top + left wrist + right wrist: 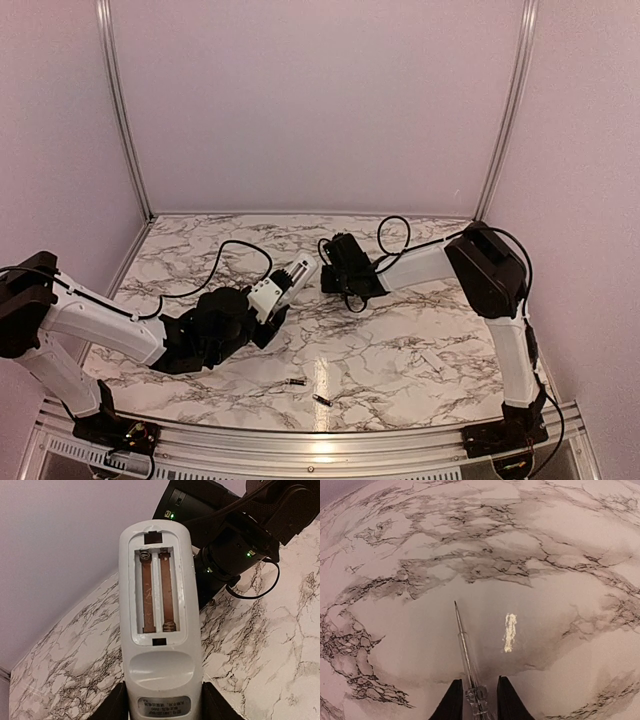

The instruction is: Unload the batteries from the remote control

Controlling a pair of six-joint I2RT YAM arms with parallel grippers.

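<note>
Marble-veined tabletop (400,330) fills the overhead view. On it, toward the near edge between my two arm bases, lie the first battery (296,382) and the second battery (322,400), close together and clear of both arms. The remote control (287,282) is off the surface, clamped in the left gripper (268,297). Its long axis runs from those jaws up and right toward the right gripper (338,270), which sits just beyond the remote's far end. A small white cover piece (430,360) lies well apart on the right side.

From the left wrist I get what the overhead cannot give me. The remote's battery bay (156,592) faces the camera, uncovered, with both channels bare and a spring at one end of each. No cell is in it. The left fingers (116,706) press the remote's lower sides, and the right arm (235,545) looms just past its top.

From the right wrist there is only marble, plus a thin stick (464,647) pointing away from between the right fingers (452,702). They stand slightly apart with the stick's base between them, and I can't tell whether they grip it. Neither remote nor batteries show here.

I judge the unloading done. What remains is setting the remote down, which falls to the left arm.
</note>
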